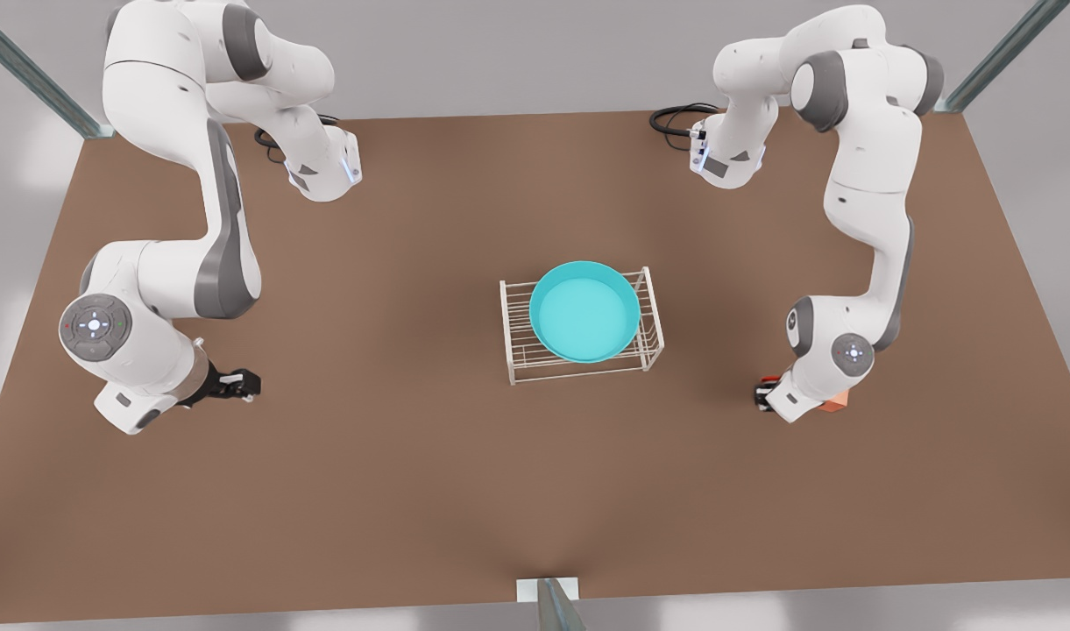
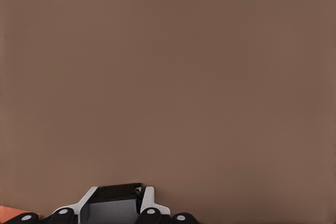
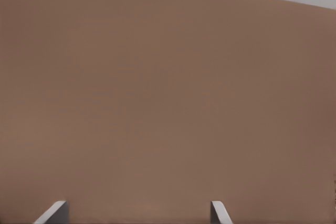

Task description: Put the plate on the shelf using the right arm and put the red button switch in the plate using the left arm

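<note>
Plate (image 1: 584,311) sat on shelf (image 1: 517,350), open table (image 1: 394,491) all round. Right gripper (image 1: 237,384) apart; left gripper (image 1: 765,396) clamped red switch (image 1: 769,381) beside orange cube (image 1: 837,400).

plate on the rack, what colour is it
Turquoise, lighter inside; the plate shows best in the front view.

1. The front view looks steeply down from high above on the whole brown bench (image 1: 412,491), both arm bases at its far edge.
2. The left wrist view faces bare bench (image 2: 168,77) from close, an orange cube (image 2: 10,213) at its edge; the front view shares that cube (image 1: 838,400).
3. The right wrist view looks across bare bench (image 3: 157,103) to its edge.
</note>
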Controlling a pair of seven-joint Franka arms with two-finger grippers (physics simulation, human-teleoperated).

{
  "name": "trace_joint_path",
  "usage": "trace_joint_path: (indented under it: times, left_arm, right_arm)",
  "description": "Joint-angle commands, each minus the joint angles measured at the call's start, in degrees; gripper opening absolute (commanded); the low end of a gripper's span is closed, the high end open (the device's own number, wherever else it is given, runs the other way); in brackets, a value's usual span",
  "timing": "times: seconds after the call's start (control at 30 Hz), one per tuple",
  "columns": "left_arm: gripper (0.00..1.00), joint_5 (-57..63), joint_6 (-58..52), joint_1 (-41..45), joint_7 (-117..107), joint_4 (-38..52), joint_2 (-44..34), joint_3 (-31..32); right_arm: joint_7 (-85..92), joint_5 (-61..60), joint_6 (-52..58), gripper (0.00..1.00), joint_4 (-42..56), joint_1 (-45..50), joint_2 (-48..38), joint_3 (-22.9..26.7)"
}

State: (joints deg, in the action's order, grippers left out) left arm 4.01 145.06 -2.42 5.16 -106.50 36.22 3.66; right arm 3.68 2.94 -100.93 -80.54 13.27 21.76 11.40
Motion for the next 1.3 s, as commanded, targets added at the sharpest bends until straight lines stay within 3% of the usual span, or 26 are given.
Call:
trace_joint_path:
  times: [0.0,0.13,0.2,0.3,0.37,0.43,0.63,0.67,0.7,0.77,0.87,0.97,1.0,1.03,1.07,1.1,1.27]
  left_arm:
    - [0.45,-0.4,-3.6,0.2,-0.1,0.8,-1.6,0.0]
    - [0.45,-0.3,-22.1,4.3,-9.9,7.6,-8.4,1.4]
    - [0.45,-0.5,-33.5,4.5,-24.8,12.7,-10.6,9.3]
    - [0.45,-8.3,-36.1,4.6,-53.2,18.5,-10.7,22.3]
    - [0.45,-10.4,-34.9,5.1,-60.4,19.8,-9.8,25.8]
    - [0.45,-12.7,-29.5,6.5,-62.0,19.7,-8.0,25.9]
    - [0.47,-4.7,-29.9,13.1,-63.1,13.1,-8.2,25.9]
    - [0.96,-2.8,-30.4,13.4,-63.0,13.1,-8.1,25.9]
    - [1.00,-2.3,-30.6,13.4,-63.0,13.3,-8.1,25.8]
    - [1.00,-1.6,-33.6,12.8,-62.5,16.0,-8.1,25.4]
    - [1.00,5.9,-60.0,9.0,-48.9,32.8,-8.7,25.2]
    - [1.00,5.7,-65.3,1.6,-39.1,33.4,-10.6,25.5]
    - [1.00,4.7,-68.1,0.0,-26.2,33.4,-13.3,20.8]
    - [1.00,-4.9,-66.5,1.8,-8.9,31.1,-18.2,5.9]
    - [1.00,-5.8,-53.6,0.9,-0.9,13.9,-29.0,2.5]
    - [1.00,-5.8,-49.1,1.0,-0.9,7.0,-33.7,2.5]
    - [1.00,-6.0,-48.8,1.6,-0.7,15.6,-29.3,3.5]
  right_arm:
    - [9.4,0.1,0.4,1.00,0.0,0.0,0.0,0.0]
    - [9.4,0.0,0.4,1.00,0.0,0.0,0.0,0.0]
    - [9.4,0.1,0.4,1.00,0.0,0.0,0.0,0.0]
    - [9.3,0.0,0.3,1.00,0.0,0.0,0.2,-0.1]
    - [9.3,0.0,0.3,1.00,0.0,0.0,0.3,-0.1]
    - [9.3,-0.1,0.4,1.00,0.0,0.0,0.3,0.0]
    - [9.2,-0.2,0.3,1.00,0.0,0.0,1.1,0.0]
    - [9.2,-0.1,0.3,1.00,0.0,0.0,1.1,0.0]
    - [9.3,-0.1,0.3,1.00,0.0,0.0,1.1,0.0]
    - [9.2,-0.2,0.3,1.00,0.0,0.0,1.1,0.0]
    - [9.1,-0.3,0.3,1.00,0.0,0.0,1.9,-0.1]
    - [9.3,-0.4,0.3,1.00,0.0,-0.1,2.6,-0.1]
    - [9.3,-0.6,0.5,1.00,0.0,-0.2,2.6,0.1]
    - [9.2,-0.6,0.6,1.00,0.0,-0.1,2.6,0.2]
    - [9.2,-0.6,0.6,1.00,-0.1,-0.2,2.6,0.2]
    - [9.3,-0.4,0.5,1.00,0.0,-0.7,2.6,0.1]
    - [11.2,-3.7,0.2,1.00,-0.1,-2.7,3.2,-0.1]
